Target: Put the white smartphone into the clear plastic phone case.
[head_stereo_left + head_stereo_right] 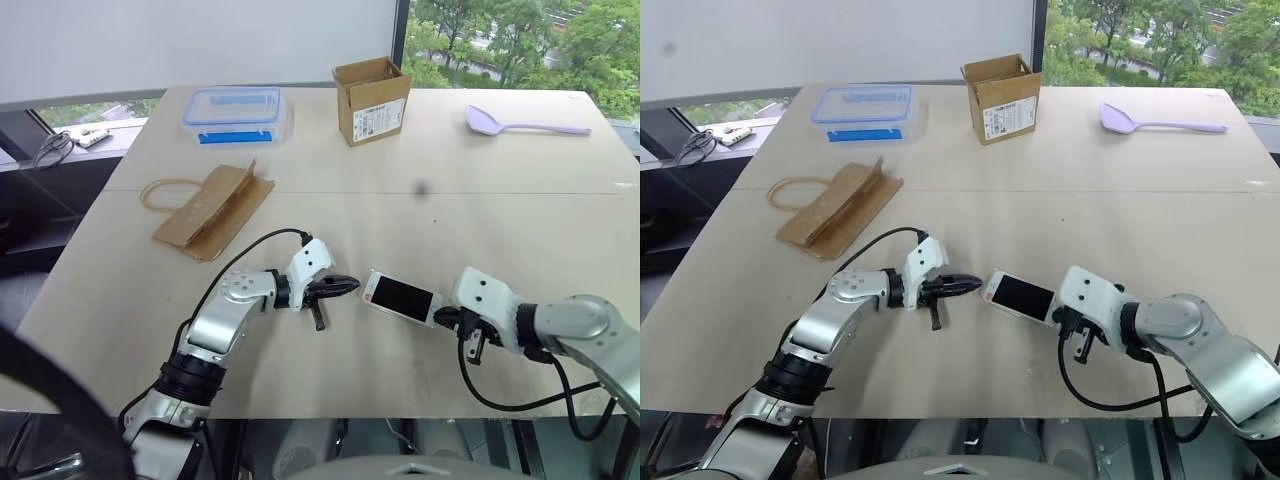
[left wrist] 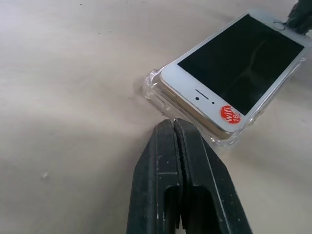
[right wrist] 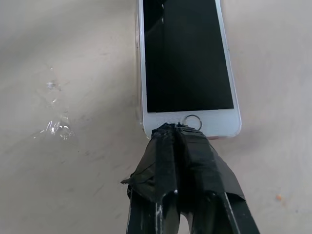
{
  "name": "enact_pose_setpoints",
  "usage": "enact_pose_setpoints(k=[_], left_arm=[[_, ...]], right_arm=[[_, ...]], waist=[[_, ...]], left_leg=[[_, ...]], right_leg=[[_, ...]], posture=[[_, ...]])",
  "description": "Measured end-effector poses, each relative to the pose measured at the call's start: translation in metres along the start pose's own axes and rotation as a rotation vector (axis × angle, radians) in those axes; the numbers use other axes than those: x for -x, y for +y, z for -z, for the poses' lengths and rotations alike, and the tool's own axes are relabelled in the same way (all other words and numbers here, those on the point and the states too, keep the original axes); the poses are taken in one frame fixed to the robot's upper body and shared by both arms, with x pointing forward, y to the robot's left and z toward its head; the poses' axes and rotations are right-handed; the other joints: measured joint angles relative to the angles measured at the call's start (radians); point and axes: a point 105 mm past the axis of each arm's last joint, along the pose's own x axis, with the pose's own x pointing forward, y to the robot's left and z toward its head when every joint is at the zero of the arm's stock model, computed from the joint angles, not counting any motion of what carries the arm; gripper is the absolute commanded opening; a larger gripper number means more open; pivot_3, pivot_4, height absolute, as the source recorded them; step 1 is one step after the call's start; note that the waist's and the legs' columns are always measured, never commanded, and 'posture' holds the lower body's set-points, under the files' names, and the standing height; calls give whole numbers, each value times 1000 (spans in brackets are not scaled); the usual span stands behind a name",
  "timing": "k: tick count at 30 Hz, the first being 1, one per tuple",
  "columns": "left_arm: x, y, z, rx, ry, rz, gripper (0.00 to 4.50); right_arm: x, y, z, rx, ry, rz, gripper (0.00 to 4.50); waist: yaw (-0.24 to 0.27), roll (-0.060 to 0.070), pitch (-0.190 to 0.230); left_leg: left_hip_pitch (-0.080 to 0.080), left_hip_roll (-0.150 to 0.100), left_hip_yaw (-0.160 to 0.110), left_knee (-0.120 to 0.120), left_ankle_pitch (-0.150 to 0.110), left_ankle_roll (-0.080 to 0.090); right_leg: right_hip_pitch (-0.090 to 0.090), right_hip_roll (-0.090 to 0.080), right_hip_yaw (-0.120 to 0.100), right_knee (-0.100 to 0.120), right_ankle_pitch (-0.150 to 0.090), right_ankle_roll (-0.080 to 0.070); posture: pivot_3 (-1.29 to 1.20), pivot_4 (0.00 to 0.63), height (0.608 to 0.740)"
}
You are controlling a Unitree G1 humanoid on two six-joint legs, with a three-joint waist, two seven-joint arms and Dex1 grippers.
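The white smartphone (image 1: 400, 297) lies screen up on the table near its front edge, between my two grippers. It rests in the clear plastic phone case (image 2: 152, 91), whose see-through rim shows around the earpiece end; the phone's gold side stands a little above that rim there. My left gripper (image 1: 352, 285) is shut, its tips close to the earpiece end with a small gap (image 2: 174, 122). At the other end, my right gripper (image 3: 173, 127) is shut too, its tips against the phone's edge at the home button.
A brown paper bag (image 1: 210, 208) lies flat at the left. Farther back stand a clear food box with a blue-rimmed lid (image 1: 237, 112) and an open cardboard box (image 1: 372, 100). A purple spoon (image 1: 525, 124) lies at the back right.
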Motion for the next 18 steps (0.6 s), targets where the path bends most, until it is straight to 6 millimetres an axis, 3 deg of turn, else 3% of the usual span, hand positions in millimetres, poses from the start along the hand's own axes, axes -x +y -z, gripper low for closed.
enact_pose_setpoints(k=[12, 18], left_arm=[[0, -3, 2, 5, -3, -11, 16], [1, -4, 2, 2, -7, -10, 16]], right_arm=[[0, -2, 1, 4, 7, -2, 0], [9, -7, 14, -21, 86, 20, 0]], waist=[[1, 0, 0], [1, 0, 0]], left_leg=[[0, 0, 0, 0, 0, 0], [0, 0, 0, 0, 0, 0]], right_leg=[[1, 0, 0, 0, 0, 0], [1, 0, 0, -1, 0, 0]], posture=[[0, 150, 740], [0, 150, 740]])
